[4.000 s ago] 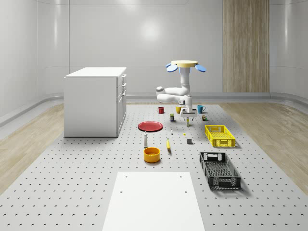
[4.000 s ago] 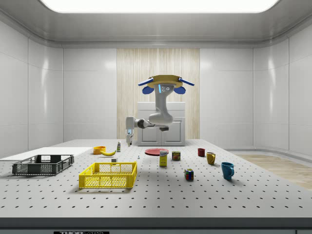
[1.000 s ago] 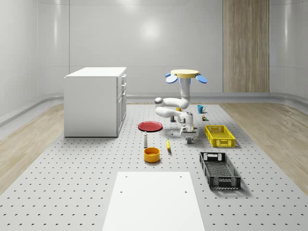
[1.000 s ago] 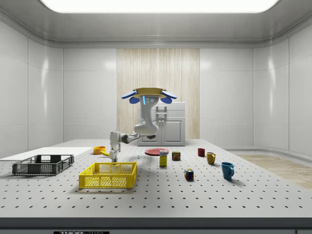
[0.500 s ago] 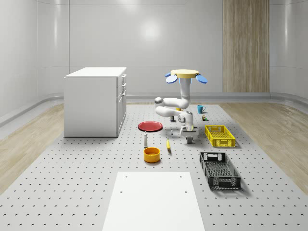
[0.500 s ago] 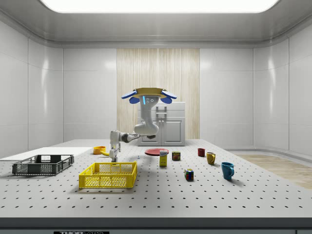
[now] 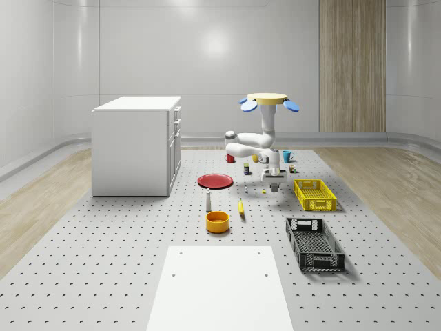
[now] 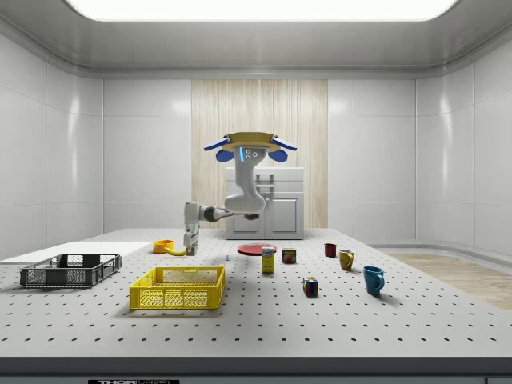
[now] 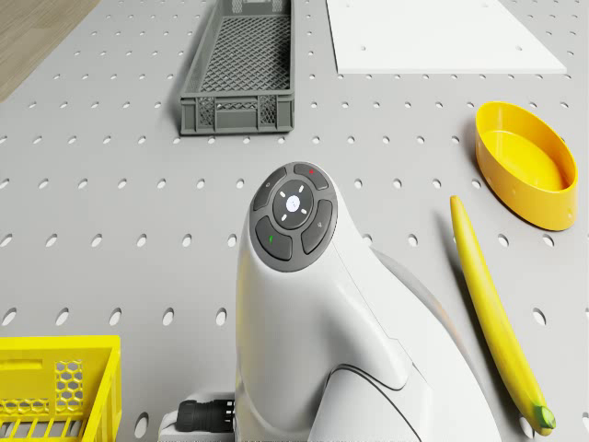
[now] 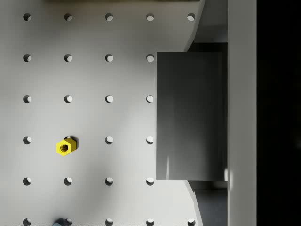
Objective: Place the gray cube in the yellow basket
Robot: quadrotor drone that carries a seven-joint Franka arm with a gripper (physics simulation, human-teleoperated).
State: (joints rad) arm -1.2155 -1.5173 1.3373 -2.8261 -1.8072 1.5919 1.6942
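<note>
the gray cube [image 10: 188, 115] hangs clear of the perforated table [image 7: 103, 262], pinched in the gripper [image 7: 273, 185] with the fingers closed narrow against its sides; in the wrist view one dark finger [image 10: 242, 113] lies flat along a face of the block, and the table's holes and a small yellow nut [image 10: 65, 147] sit well below it. the block rides in the air, it seems, so that it can pass over the wall of the yellow basket [image 7: 315, 194] rather than knock against it.

the basket stands near the gripper, to the whole-scene view's right of it, and the cube is not yet above its open top. the arm reaches down and out from the drone [image 7: 269, 100], which hovers well above the table beside the basket, keeping its rotors high above the clutter while the wrist works low.

in the drone view a banana [image 9: 492, 313] and a yellow bowl [image 9: 525, 166] lie to one side of the arm, a dark crate [image 9: 244, 64] farther out, and a corner of the basket close by. the next stretch, by this reading, is a short sideways carry and a release over the basket; the likely hazard is clipping its rim.
</note>
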